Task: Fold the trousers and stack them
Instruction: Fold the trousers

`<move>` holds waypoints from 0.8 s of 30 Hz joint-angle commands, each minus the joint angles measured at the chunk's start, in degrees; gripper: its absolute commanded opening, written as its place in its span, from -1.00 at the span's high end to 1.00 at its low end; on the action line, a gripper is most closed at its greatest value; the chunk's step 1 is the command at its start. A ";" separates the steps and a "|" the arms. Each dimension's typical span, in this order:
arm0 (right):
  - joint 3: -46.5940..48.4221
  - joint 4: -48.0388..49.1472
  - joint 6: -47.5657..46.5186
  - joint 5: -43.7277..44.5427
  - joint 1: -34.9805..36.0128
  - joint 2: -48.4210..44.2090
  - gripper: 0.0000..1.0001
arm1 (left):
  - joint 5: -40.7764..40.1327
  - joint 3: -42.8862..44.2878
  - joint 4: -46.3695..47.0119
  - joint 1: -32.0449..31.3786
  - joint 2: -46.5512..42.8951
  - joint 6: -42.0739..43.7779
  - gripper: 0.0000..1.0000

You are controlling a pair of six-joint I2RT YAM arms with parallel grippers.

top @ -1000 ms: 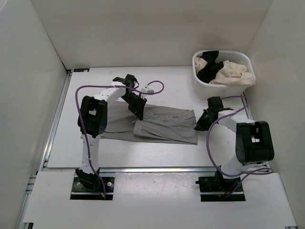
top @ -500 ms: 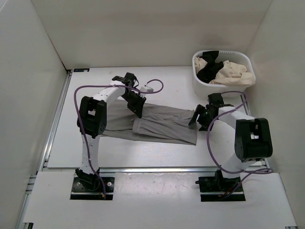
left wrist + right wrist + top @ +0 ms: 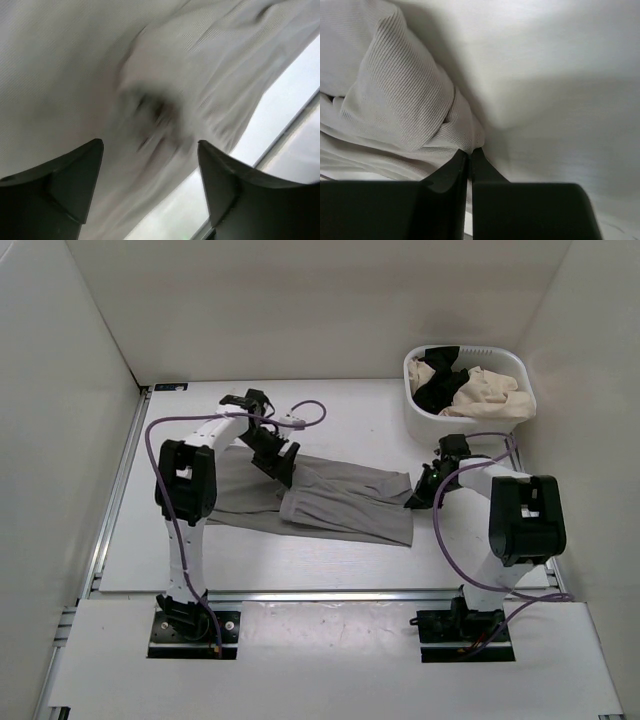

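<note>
Top external view: the grey trousers [image 3: 340, 502] are lying flat and lengthwise across the middle of the white table [image 3: 200, 560], running from in front of the left arm to just short of the right arm. The left gripper [image 3: 281, 464] is pointing down at the middle of the trousers' width, towards their left half. The right gripper [image 3: 414, 499] is sitting at their right end, about midway along it. Left wrist view: the two dark fingers [image 3: 65, 185] are standing wide apart with nothing between them, and blurred grey fabric is filling the field just beyond the tips, with a strip of bare table showing at lower right. Right wrist view: the fingers [image 3: 447, 185] are closing to a hairline slit, and the tips are pinching the edge of a ribbed fold of the trousers, which is bunching up to their left while bare table is lying to the right. At the far right corner, well apart from the trousers, a white basket [image 3: 430, 425] is holding a black garment [image 3: 437, 390] and a beige garment [image 3: 490, 390].
</note>
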 commanded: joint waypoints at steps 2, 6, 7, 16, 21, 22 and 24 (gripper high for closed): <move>2.62 -12.65 -3.24 6.06 -5.55 -5.79 1.00 | 5.56 2.74 -6.77 5.71 -5.52 3.28 -1.00; 6.92 -21.36 -7.36 8.54 -11.18 -10.99 1.00 | 2.69 1.78 -8.54 9.67 -8.95 4.34 -1.00; 7.89 -23.03 -8.16 8.54 -13.01 -12.39 1.00 | 1.45 -0.22 -8.54 10.72 -9.48 3.73 -1.00; 26.42 -44.21 -12.04 21.89 -16.28 -16.36 1.00 | -3.51 -6.14 -1.24 11.52 -5.45 -1.98 -1.00; 42.39 -53.78 -7.21 23.73 -11.04 -15.06 1.00 | 1.68 -6.74 0.33 5.38 -0.79 -2.51 -1.00; 44.44 -55.20 -4.77 26.09 -8.84 -14.35 1.00 | 4.83 -6.75 0.34 4.07 -0.17 -2.51 -1.00; 48.13 -59.23 -1.77 27.25 -1.54 -11.72 1.00 | 7.57 -6.75 1.04 2.74 1.84 -2.51 -1.00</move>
